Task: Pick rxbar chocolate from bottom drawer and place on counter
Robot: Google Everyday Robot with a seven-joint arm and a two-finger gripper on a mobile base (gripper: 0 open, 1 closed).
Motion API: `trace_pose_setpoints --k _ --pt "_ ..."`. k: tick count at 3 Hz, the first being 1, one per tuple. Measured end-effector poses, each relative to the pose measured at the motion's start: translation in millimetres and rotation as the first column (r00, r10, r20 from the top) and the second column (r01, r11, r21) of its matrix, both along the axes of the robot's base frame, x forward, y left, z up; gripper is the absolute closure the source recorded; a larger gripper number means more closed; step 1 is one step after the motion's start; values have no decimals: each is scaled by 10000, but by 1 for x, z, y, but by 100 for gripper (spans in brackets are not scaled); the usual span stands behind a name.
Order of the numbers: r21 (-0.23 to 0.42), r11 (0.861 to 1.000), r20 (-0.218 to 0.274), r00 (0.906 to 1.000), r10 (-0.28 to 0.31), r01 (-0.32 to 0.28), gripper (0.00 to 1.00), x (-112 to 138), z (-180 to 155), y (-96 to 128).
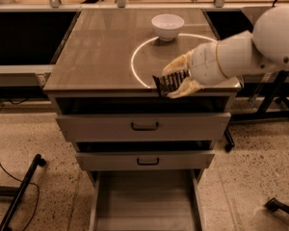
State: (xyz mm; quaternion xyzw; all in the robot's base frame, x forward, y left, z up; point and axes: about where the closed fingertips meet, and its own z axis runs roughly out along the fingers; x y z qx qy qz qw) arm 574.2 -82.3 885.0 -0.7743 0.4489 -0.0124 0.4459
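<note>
Glossy brown-grey square counter (96, 52) with white arc, upper centre-left. Grey-beige bottom drawer (144, 208), lower centre, pulled open. Small white bowl (167, 26), upper centre, on counter. Dark flat wrapped rxbar chocolate (164, 83), centre-right at counter's front edge, clamped in cream-fingered gripper (176, 80).

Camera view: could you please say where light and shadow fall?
In the camera view, the counter gleams, its white arc brightest; dark shadow fills the gaps above both upper drawers; the open bottom drawer is dimly lit; the gripper, holding the rxbar chocolate at the counter's front edge, is well lit.
</note>
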Motion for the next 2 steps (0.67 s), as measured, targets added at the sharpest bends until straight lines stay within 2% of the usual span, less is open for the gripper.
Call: trace_pose_setpoints --k 1,2 --pt "-291 9983 -453 9977 -512 499 100 33 25 9" --pt "-293 9983 -453 9977 -508 495 100 32 24 9"
